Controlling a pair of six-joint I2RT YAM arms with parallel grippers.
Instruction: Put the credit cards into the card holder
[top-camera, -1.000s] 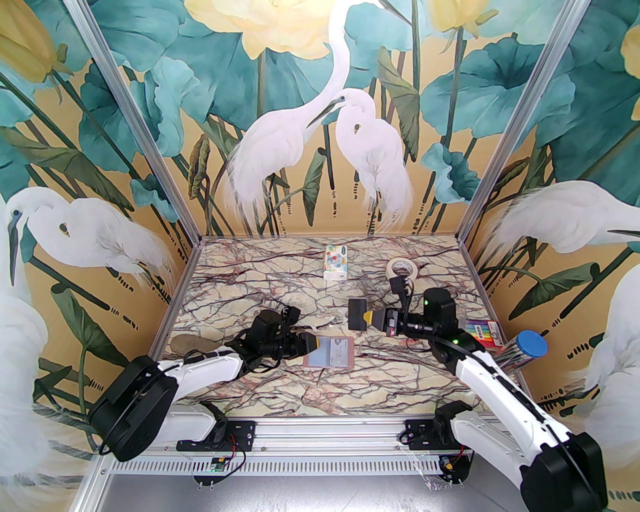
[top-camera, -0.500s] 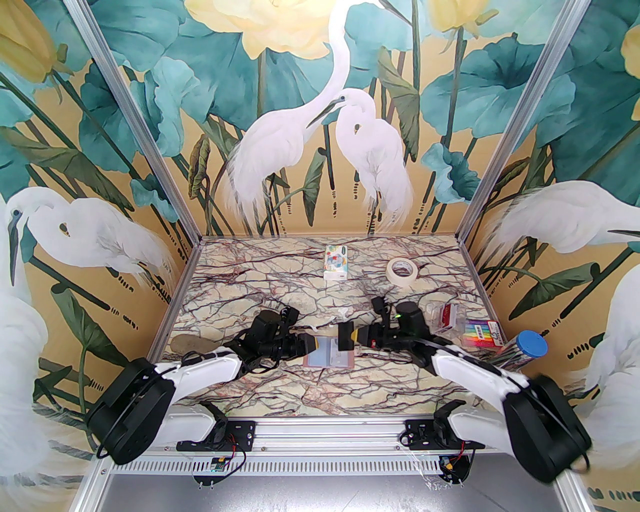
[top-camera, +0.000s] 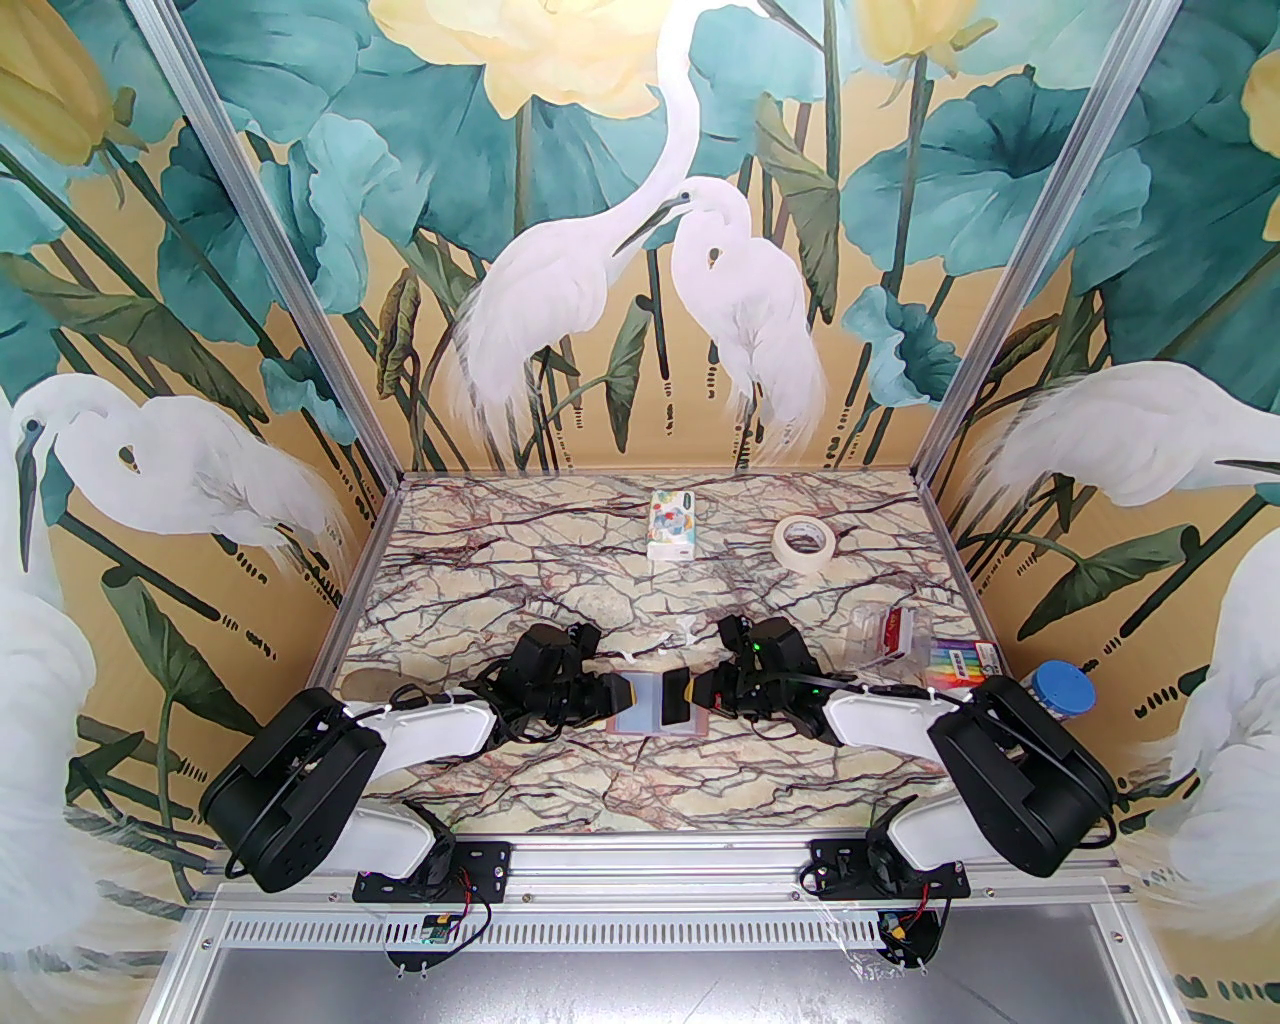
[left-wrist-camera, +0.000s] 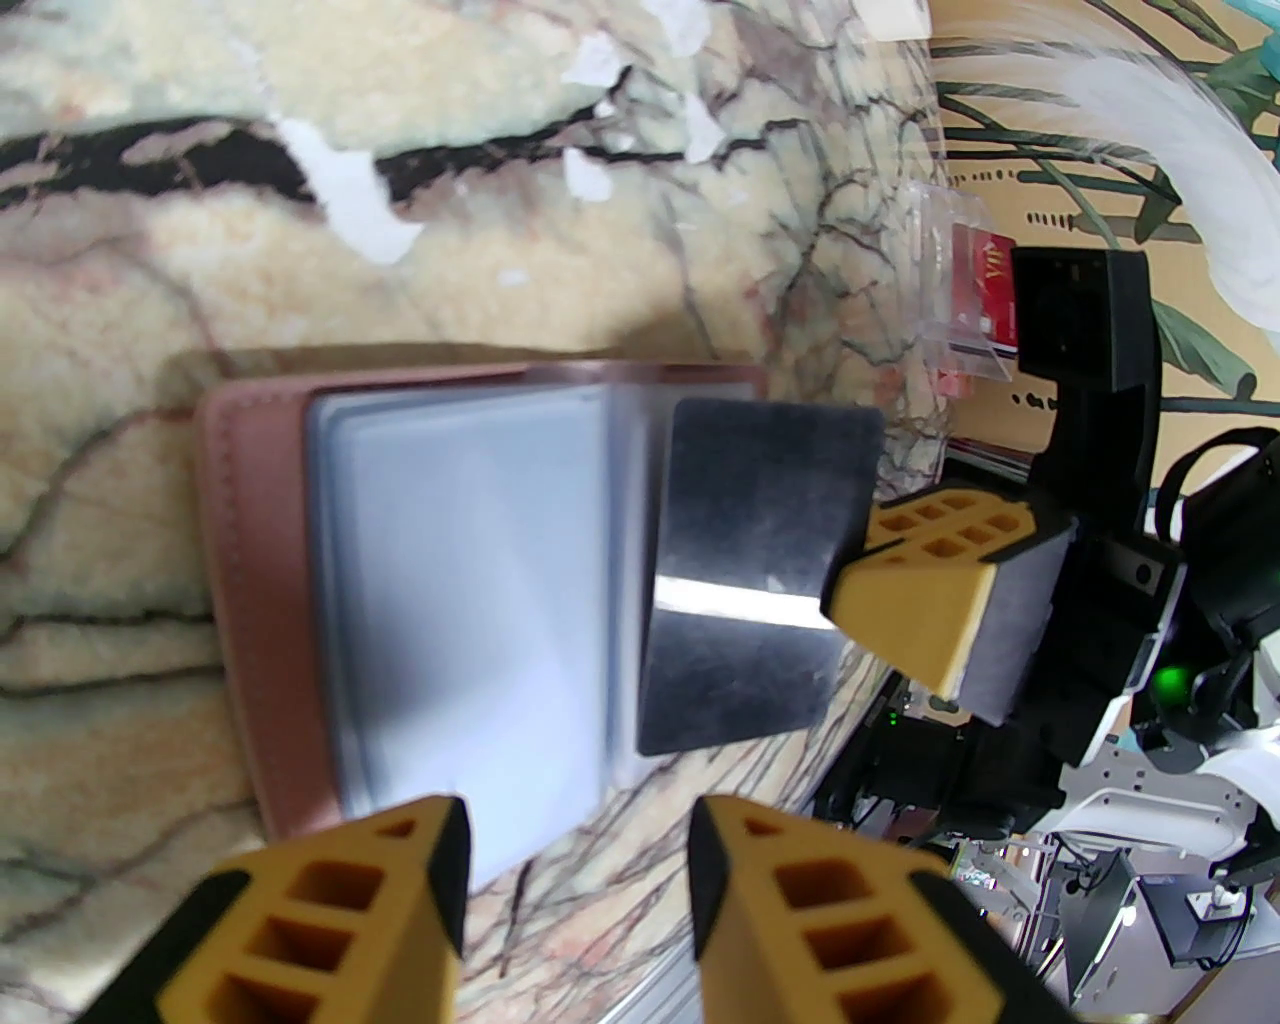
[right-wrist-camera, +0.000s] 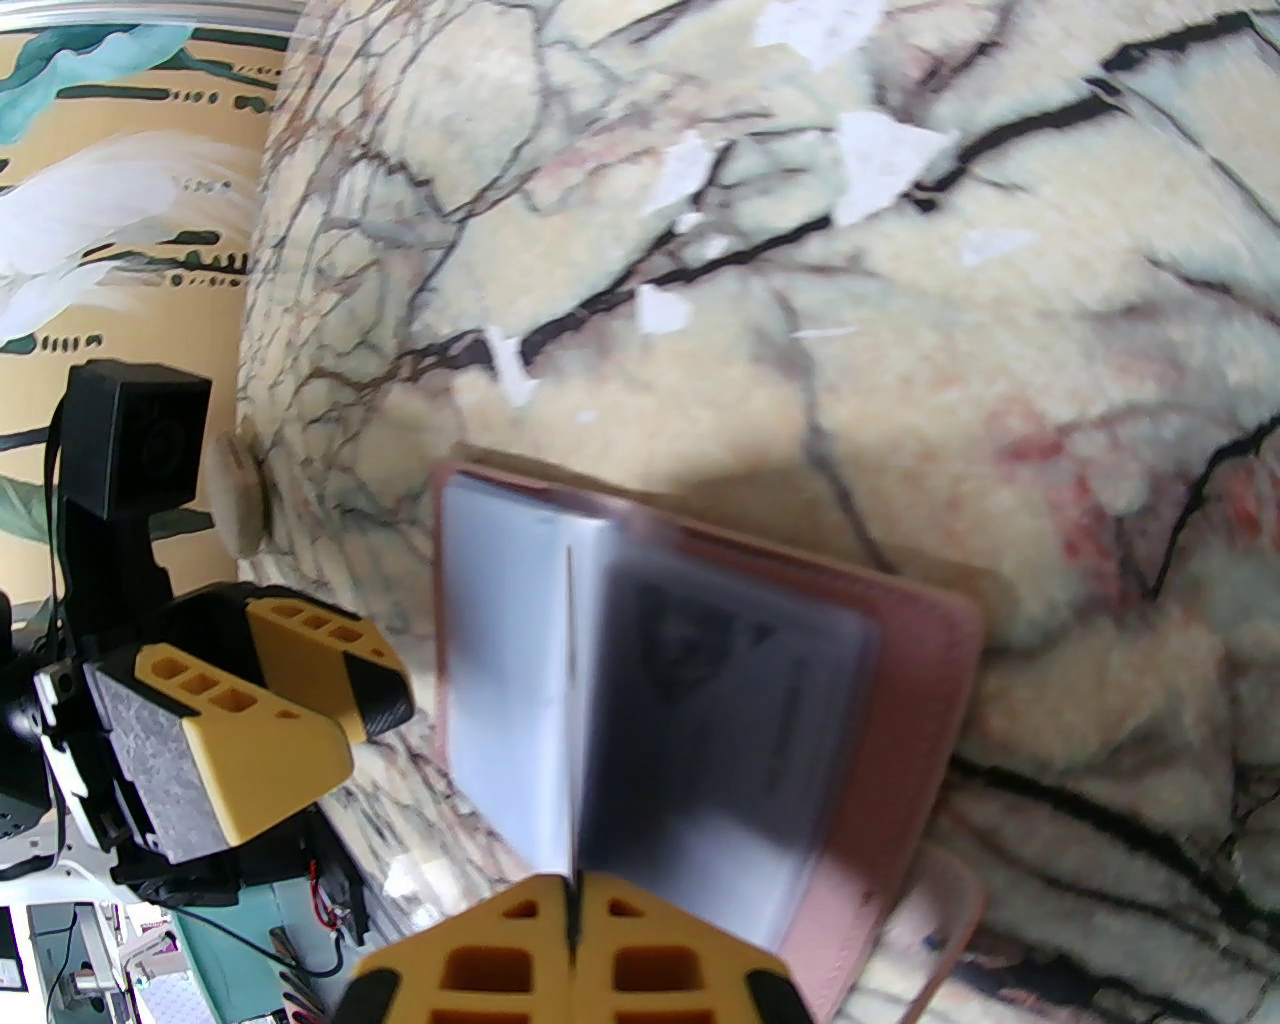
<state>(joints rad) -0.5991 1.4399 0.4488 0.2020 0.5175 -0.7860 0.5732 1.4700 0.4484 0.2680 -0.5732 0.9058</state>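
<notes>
Yellow-fingered and pinched tight, the right claw (right-wrist-camera: 572, 900) grips a dark credit card (left-wrist-camera: 750, 600) by one edge, its free end just ahead over the open pink card holder (left-wrist-camera: 250, 600) on the table (top-camera: 560, 580) below. This looks like the insertion step: next the card's leading edge needs lining up with a sleeve mouth and sliding in flat, while the left claw (left-wrist-camera: 575, 880), part-open and empty, faces it across the holder. The sleeves are blurred, but one shows a card with a dark emblem; well behind the right claw, a clear box (top-camera: 890, 632) holds something red.
</notes>
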